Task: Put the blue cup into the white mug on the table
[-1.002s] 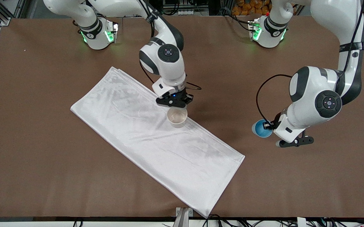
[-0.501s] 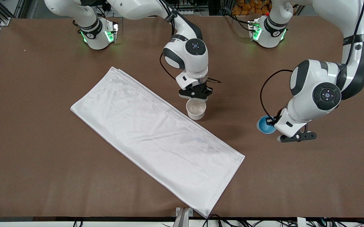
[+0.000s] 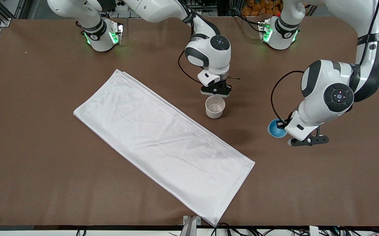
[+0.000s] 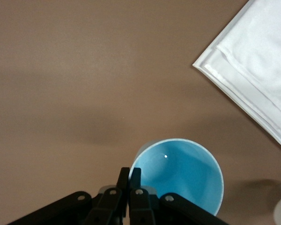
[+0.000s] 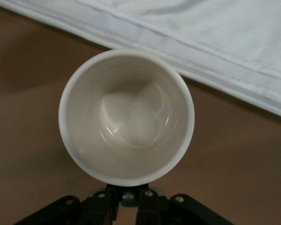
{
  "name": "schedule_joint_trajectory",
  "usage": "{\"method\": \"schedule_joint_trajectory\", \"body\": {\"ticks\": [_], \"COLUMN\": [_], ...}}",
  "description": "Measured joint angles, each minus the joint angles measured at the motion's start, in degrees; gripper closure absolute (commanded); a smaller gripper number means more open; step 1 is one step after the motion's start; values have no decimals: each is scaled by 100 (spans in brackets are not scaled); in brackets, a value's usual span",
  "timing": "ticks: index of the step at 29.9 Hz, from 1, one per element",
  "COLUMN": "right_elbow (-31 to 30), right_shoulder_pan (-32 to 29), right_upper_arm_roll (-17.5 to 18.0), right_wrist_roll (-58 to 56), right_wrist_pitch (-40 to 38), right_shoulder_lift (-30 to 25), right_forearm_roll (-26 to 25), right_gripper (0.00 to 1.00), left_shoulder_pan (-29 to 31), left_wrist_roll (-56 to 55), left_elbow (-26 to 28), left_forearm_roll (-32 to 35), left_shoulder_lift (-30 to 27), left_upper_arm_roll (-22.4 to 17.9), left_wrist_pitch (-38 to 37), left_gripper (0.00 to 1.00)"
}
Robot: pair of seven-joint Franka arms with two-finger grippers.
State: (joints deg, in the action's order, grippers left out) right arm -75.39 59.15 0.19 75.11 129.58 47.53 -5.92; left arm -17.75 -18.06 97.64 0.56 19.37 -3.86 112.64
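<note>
My right gripper is shut on the rim of the white mug and holds it upright just over the brown table, beside the cloth's edge. The right wrist view looks down into the mug's empty cream inside, with my right gripper clamped on the rim. My left gripper is shut on the rim of the blue cup over the table toward the left arm's end. In the left wrist view my left gripper pinches the cup's wall.
A long white folded cloth lies diagonally across the middle of the table; it also shows in the left wrist view and the right wrist view. Bare tabletop lies between the mug and the blue cup.
My right arm has carried the mug off the cloth, toward the left arm's end and the bases. My left gripper with the blue cup has shifted slightly.
</note>
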Motion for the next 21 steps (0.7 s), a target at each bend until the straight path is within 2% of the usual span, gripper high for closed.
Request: {"method": "schedule_joint_trajectory", "body": {"ticks": [1,3,4,5,6,7,16,21], "right_elbow": [40,104,126,140,151,160,306,402], "right_shoulder_pan": [9,24,31,39,50,64,133,133], "right_upper_arm_roll": [-1,-2,-3,-4,-5,-4,-5,-13], "right_wrist_roll": [7,10,10,10,10,10,52,54], "right_wrist_pitch": [5,8,11,16,23,26,-18,-286], "right_shoulder_lift": [46,112,136,151,160,165,153,65], "right_forearm_roll": [-11,-19,-22,-27,-32,-45,-254,-273], "right_gripper": [92,87,79,49,8,0,0,0], "left_shoulder_pan": [0,0,0,0,0,0,0,-8], "left_wrist_roll": [0,0,0,0,0,0,0,-20], "left_elbow": [0,1,2,3,3,3,4,4], "left_forearm_roll": [0,0,0,0,0,0,0,0], "left_shoulder_lift": [0,0,0,0,0,0,0,-1], "left_upper_arm_roll": [0,0,0,0,0,0,2,10], "left_wrist_pitch": [-2,-9,-11,-13,-15,-15,-22,-22], "left_gripper": [100,100,100,100,100,100,100,100]}}
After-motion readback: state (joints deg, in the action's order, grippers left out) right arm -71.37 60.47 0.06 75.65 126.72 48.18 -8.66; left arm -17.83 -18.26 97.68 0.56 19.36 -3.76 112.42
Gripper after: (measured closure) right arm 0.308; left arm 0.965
